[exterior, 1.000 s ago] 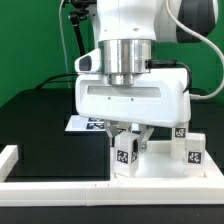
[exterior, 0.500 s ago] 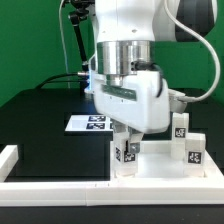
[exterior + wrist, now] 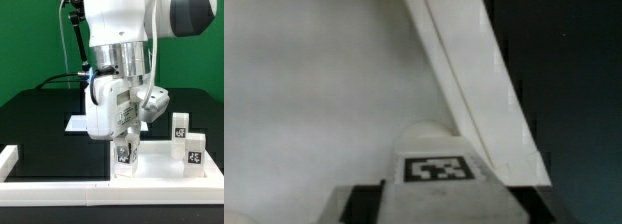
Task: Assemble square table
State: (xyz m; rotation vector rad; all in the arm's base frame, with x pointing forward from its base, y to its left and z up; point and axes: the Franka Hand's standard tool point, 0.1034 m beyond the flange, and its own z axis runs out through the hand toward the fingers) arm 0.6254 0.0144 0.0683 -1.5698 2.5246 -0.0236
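One leg block [image 3: 124, 153], clenched by the gripper [image 3: 126, 142], should stay plumb over the slab's [image 3: 160, 167] front-left corner socket.

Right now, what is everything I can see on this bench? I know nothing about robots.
Square table slab: one, white, lying flat at the exterior view's lower right.
Leg blocks: three, white with black tags; one under the gripper at the slab's corner, two standing at the exterior view's right.
Marker board: one, white, mostly hidden behind the arm.
Border wall: one, white, along the front.
Table: black.
Gripper: one, white, on the leg block.
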